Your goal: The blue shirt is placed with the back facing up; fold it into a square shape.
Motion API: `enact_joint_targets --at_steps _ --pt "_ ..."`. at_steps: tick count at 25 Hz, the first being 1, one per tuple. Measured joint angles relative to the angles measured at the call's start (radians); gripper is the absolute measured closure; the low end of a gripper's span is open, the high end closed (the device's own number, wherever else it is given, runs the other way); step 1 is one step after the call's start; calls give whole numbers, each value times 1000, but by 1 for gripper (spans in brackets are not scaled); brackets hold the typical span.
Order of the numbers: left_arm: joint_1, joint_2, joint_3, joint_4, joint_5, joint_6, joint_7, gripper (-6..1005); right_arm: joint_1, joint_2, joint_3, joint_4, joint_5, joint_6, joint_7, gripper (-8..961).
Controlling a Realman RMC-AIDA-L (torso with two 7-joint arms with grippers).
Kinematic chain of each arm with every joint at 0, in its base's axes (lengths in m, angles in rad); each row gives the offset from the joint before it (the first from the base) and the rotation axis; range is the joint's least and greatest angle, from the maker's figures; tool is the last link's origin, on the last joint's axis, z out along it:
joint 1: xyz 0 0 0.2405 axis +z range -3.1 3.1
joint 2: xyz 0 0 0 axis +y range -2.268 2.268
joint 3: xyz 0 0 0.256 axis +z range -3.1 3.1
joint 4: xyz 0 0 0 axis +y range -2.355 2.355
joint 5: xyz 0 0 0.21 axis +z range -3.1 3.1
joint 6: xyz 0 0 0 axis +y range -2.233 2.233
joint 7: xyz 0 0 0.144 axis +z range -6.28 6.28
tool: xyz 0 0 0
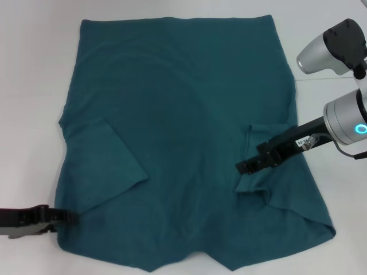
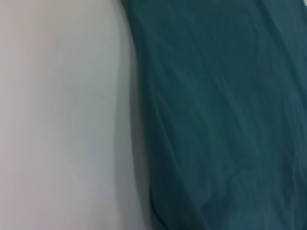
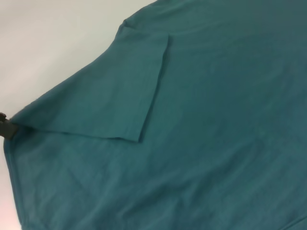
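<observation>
Overhead, blue shirt spread flat, right tool (on sleeve).

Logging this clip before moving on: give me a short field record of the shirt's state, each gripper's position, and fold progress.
shirt: blue shirt spread flat on the white table, plain side up
sleeves: both folded inward onto the body
left gripper: low at the shirt's left edge, near the shoulder
right gripper: over the folded right sleeve
fold progress: sleeves in only; body not yet folded into a square
</observation>
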Motion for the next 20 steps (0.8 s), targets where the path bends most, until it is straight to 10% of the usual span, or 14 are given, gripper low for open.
enact_joint_targets --at_steps 8,20 --pt "-10 -5 47 -5 36 -37 -28 680 -9 0 2 0 1 3 1 117" --pt "-13 -6 48 10 40 -35 -28 924 -12 1 2 -2 4 3 13 118"
